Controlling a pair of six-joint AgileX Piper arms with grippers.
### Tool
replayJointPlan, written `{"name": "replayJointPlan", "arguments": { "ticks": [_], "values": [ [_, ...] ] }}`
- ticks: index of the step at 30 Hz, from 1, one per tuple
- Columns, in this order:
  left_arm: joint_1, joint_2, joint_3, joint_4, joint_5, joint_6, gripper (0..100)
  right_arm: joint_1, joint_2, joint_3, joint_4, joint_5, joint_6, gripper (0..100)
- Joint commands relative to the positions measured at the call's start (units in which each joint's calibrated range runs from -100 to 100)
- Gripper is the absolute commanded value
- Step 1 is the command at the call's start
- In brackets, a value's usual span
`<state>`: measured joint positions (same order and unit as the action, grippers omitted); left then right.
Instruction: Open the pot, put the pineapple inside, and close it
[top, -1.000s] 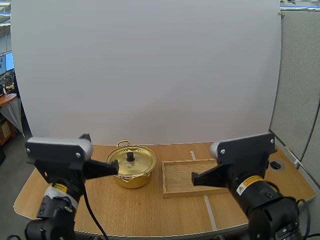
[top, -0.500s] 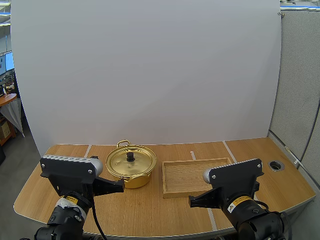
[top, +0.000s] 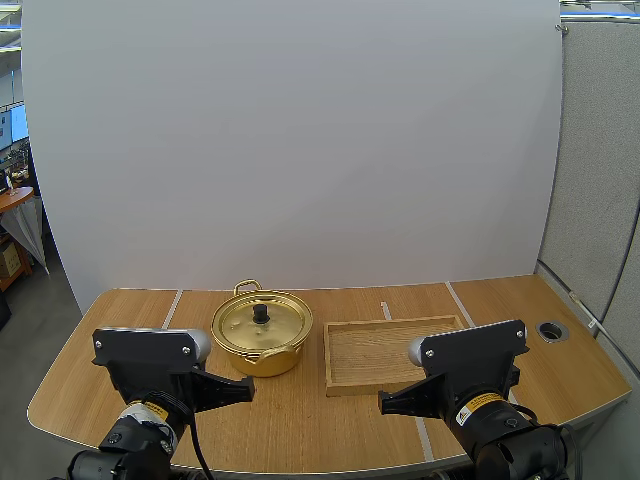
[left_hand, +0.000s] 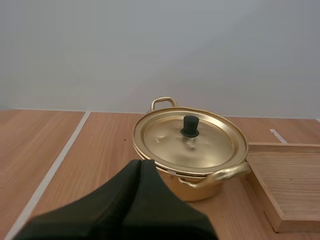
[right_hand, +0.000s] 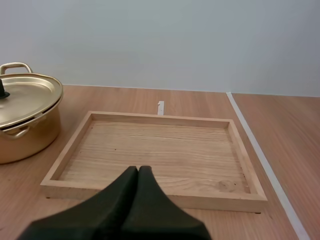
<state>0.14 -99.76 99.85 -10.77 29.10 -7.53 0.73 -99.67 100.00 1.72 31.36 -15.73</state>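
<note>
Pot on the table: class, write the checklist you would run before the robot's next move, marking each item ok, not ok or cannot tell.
1. The pot upright on the table: ok.
2. The lid seated on the pot: ok.
3. The knob unobstructed: ok.
4. The left gripper open for the knob: not ok, shut.
5. The right gripper apart from the pot: ok, shut, facing the wooden tray.

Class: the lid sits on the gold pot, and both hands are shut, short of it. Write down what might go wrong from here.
1. The lid offers just a small knob. The left hand is shut and must open first; an off-centre pinch may slip.
2. The pot stands close beside the tray, so a sideways nudge might shove it against the tray's rim.
</note>
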Motion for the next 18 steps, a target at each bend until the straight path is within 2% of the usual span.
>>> {"name": "replayJointPlan", "arguments": {
  "ticks": [1,18],
  "values": [
    [0.0,-0.24,0.15,2.93,0.56,-3.56,0,-0.27,-0.33,0.0,0.08,-0.26,0.02,0],
    [-0.06,-0.24,0.15,2.93,2.7,-3.56,0,-0.27,-0.33,0.0,0.08,-0.26,0.02,0]
  ]
}}
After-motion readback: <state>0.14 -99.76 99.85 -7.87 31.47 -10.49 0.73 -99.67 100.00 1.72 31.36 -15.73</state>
